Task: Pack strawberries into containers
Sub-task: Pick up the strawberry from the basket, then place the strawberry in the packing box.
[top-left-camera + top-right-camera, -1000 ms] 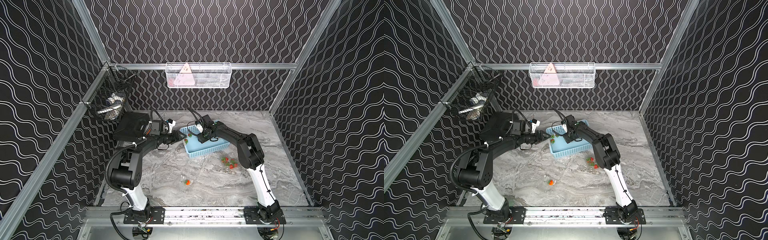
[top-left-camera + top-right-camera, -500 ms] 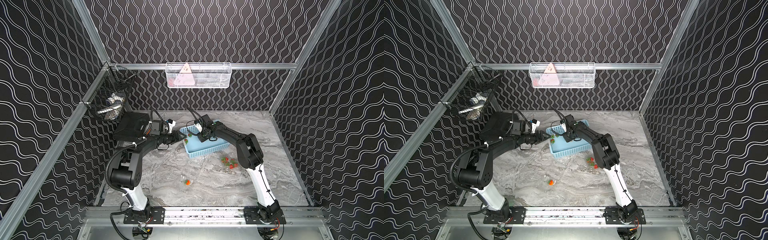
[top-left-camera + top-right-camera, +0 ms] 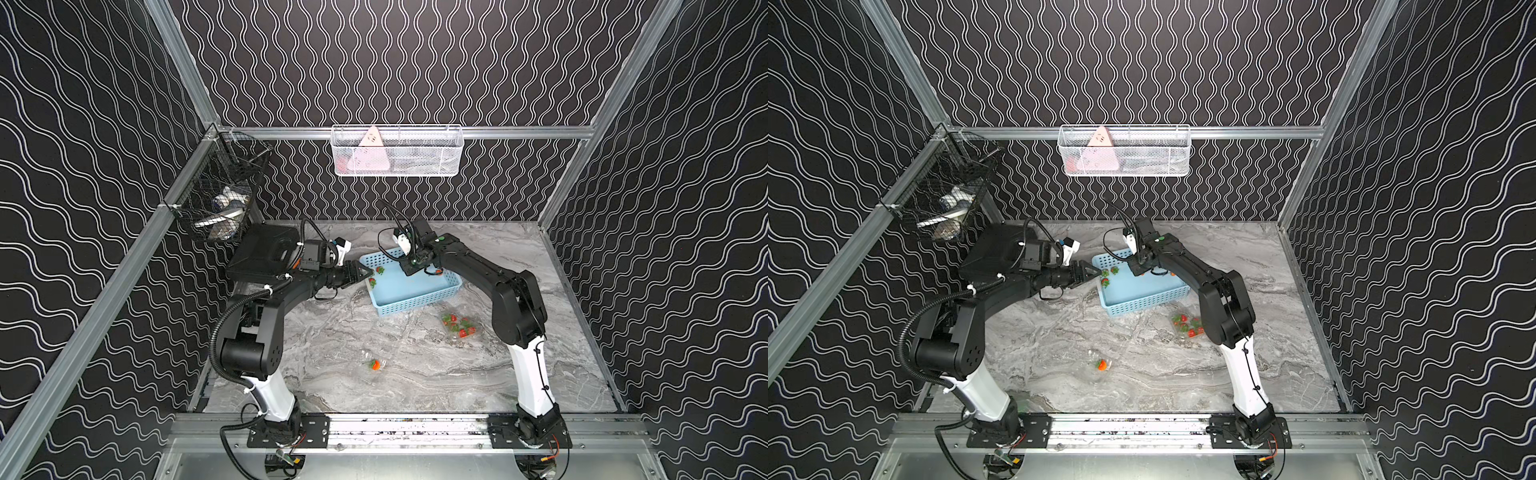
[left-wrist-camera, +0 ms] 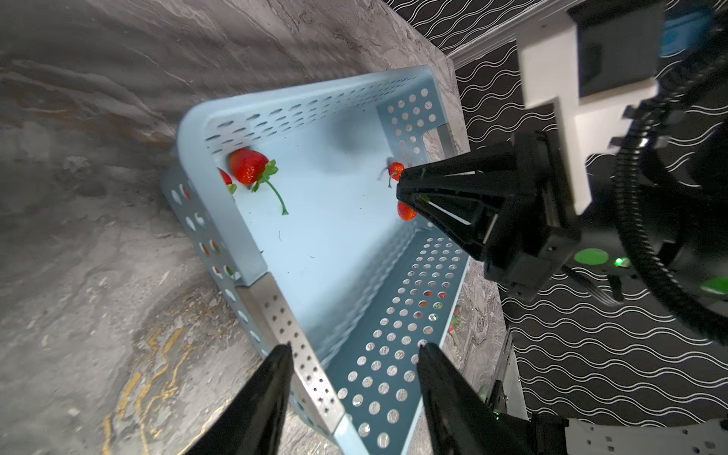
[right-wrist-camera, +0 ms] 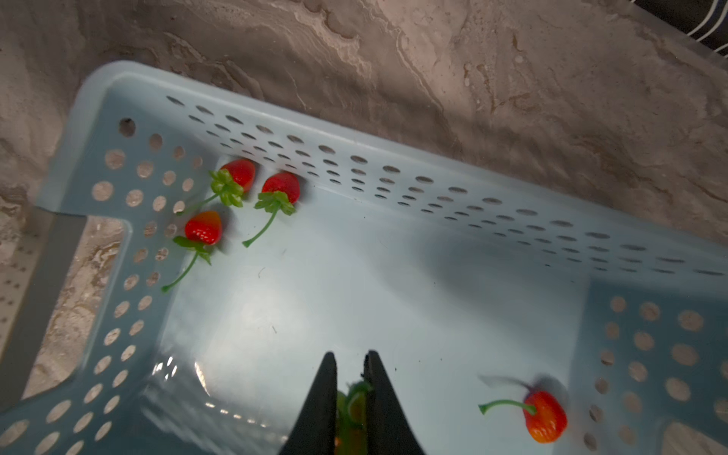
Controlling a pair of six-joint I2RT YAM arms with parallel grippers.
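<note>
Right gripper [image 5: 350,354]: jaws pinching a strawberry [image 5: 351,405] inside the blue basket [image 5: 433,185]. Left gripper [image 4: 354,346]: jaws spread astride the basket's end wall. Four loose strawberries [image 5: 281,185] lie in the basket. Two clear containers [image 3: 477,328] on the surface [image 3: 415,386] hold more berries.

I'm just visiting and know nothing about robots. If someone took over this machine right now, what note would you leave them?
Left tool: open, astride the end wall of the blue basket.
Right tool: shut on a strawberry by its leafy top, inside the basket.
Basket: four loose strawberries show, three in one corner and one apart.
Done: several berries sit in the clear container by the right arm; one sits in the other container.
Left: pack the held berry and the four loose ones.
</note>
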